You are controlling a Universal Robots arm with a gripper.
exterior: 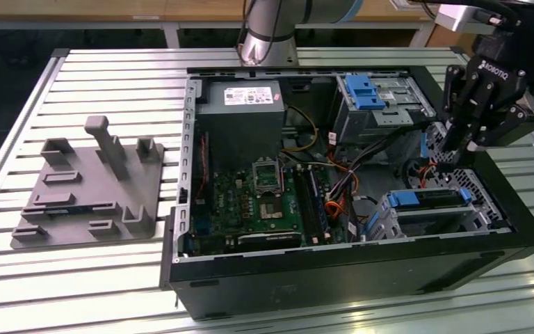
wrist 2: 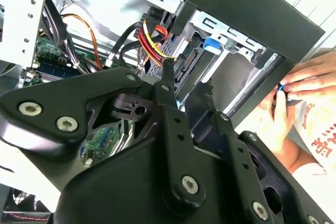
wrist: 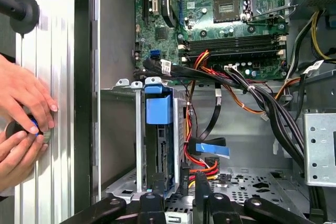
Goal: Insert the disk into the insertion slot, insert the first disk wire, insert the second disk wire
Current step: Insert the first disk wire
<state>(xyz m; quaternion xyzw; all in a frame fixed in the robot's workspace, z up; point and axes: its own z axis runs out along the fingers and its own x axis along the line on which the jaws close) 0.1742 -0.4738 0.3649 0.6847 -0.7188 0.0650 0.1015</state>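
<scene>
Blue-framed disk [exterior: 431, 197] already seated in the insertion slot [exterior: 485, 209], working on the first wire, hanging the gripper [exterior: 460, 156] close above red-and-yellow wires [wrist 2: 155, 40] beside it, grip impossible to tell, probably needing fine plug alignment.

Slatted metal table carrying a computer case, a grey fixture and the arm's base.

A table [exterior: 109, 76] of pale aluminium slats spans the exterior view. In the left half of the frame a flat grey fixture plate [exterior: 91, 188] with upright pegs and blocks lies on the slats. Just beside it, from centre to right, sits an open black computer case [exterior: 341, 278]. At upper centre the arm's silver base column [exterior: 269, 42] stands behind the case. In the first wrist view, a person's hands [wrist: 23, 95] rest on the slats beside the case.
</scene>
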